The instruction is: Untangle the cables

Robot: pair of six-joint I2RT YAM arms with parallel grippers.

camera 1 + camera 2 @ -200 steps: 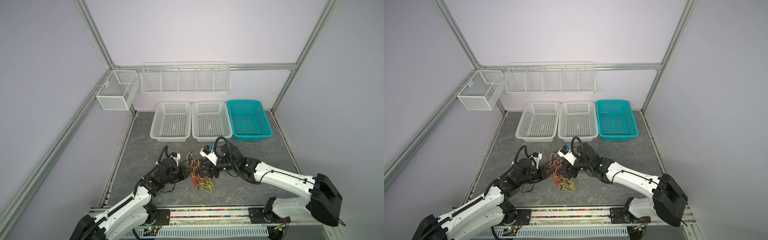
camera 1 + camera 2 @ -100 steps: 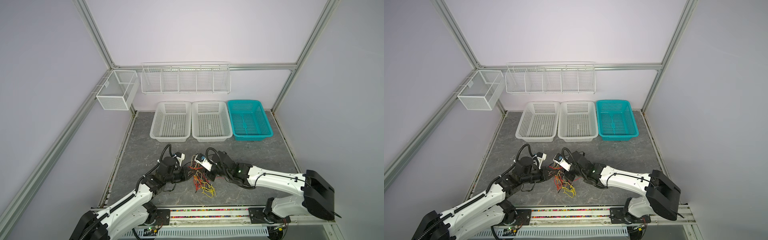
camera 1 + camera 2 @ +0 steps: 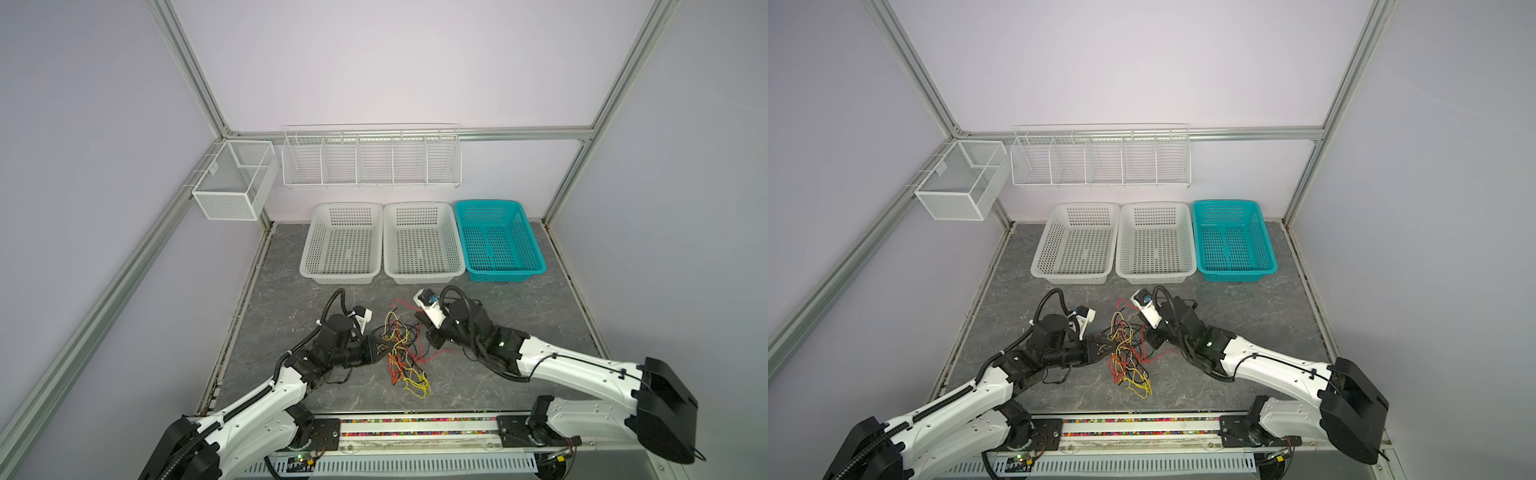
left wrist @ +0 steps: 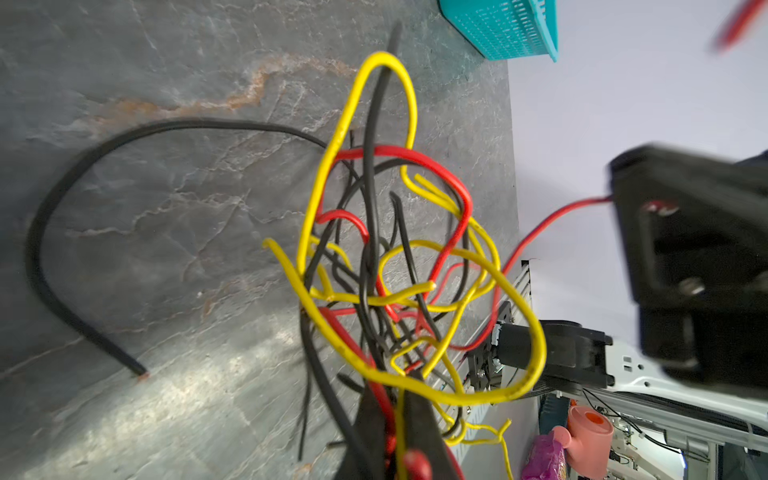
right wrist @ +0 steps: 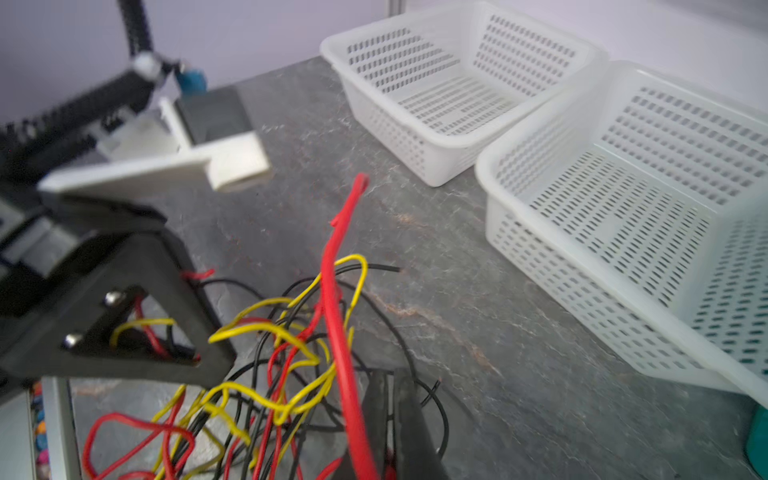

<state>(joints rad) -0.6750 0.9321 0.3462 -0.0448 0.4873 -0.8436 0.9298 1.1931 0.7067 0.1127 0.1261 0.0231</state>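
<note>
**Tangle gripped on two sides; separating pull is the step in hand.**

The cables [image 3: 403, 353] lie knotted in one heap on the bench [image 3: 540, 316] near the front rail, with yellow loops trailing to 6 o'clock. The left jaws, at 9 o'clock of the heap, are closed on red and yellow strands. The right jaws, at 2 o'clock, are clamped on the red cable [image 5: 338, 299], whose free end rises beyond them. Judgement: hold the left side fixed and draw the right slowly toward 3 o'clock, stopping if loops tighten or the whole heap drags. The white baskets [image 3: 340, 245] and teal basket [image 3: 498, 241] at 12 o'clock stand side by side.
</note>
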